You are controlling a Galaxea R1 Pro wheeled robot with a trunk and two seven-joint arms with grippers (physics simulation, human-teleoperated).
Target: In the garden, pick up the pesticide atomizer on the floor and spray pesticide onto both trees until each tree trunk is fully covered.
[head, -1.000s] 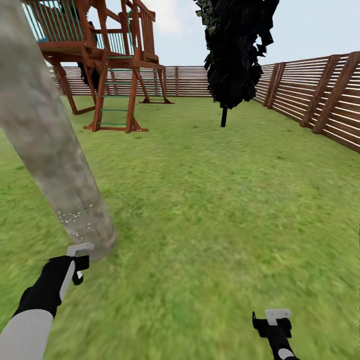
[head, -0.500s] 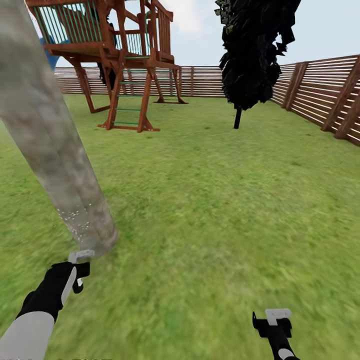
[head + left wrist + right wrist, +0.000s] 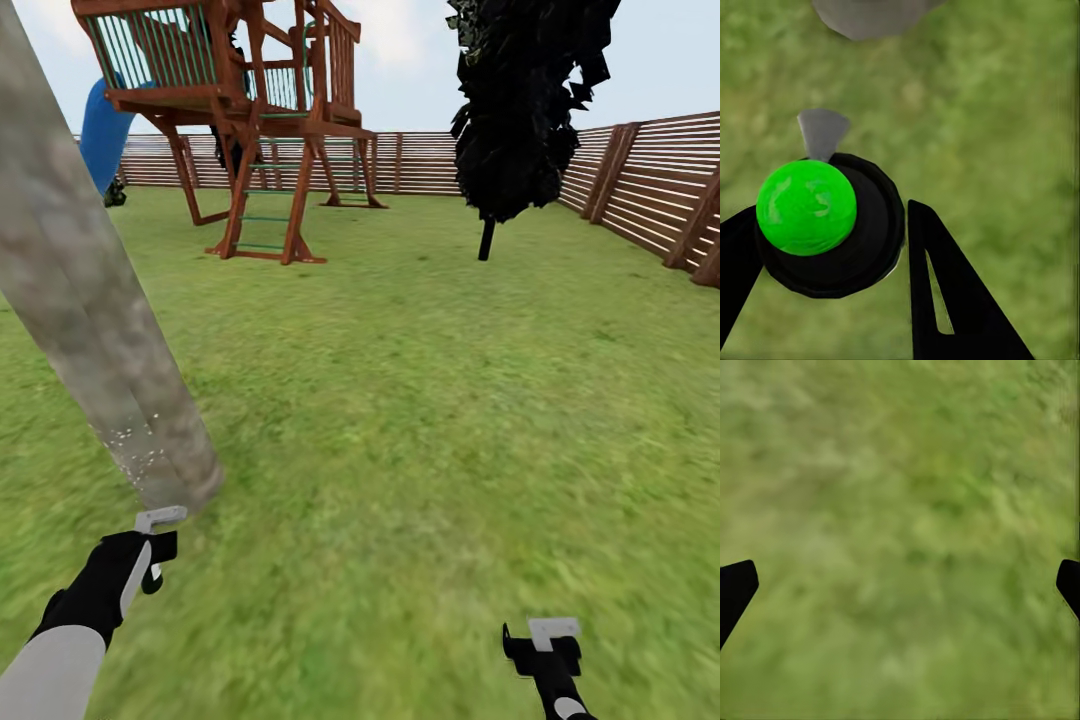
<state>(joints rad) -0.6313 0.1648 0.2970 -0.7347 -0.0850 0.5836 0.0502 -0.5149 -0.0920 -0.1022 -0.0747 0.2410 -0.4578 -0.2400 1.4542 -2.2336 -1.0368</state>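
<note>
Green lawn [image 3: 420, 420] is spread across the garden, closed in by a reddish-brown slatted fence [image 3: 640, 200] along the far and right-hand sides. A wooden play tower [image 3: 250, 120] with a ladder is set at the far left, a blue slide [image 3: 103, 135] beside it, and a near-black conifer [image 3: 525, 100] is seen further right on its thin stem. A thick, pale grey-tan tree trunk [image 3: 90, 300] is seen slanting across the left of the head view, and a scatter of tiny white pesticide specks [image 3: 135, 450] is shown on its lower part, just above the grass. The left claw [image 3: 150, 545] is held just below the base of the trunk and is clenched on the pesticide atomizer [image 3: 832, 225], whose bright green cap and black body are gripped between the fingers [image 3: 945, 292], the grey nozzle pointed at the trunk foot. The right claw [image 3: 545, 650] is held low over bare grass, well apart from the trunk, and is spread wide with nothing between its tips.
</note>
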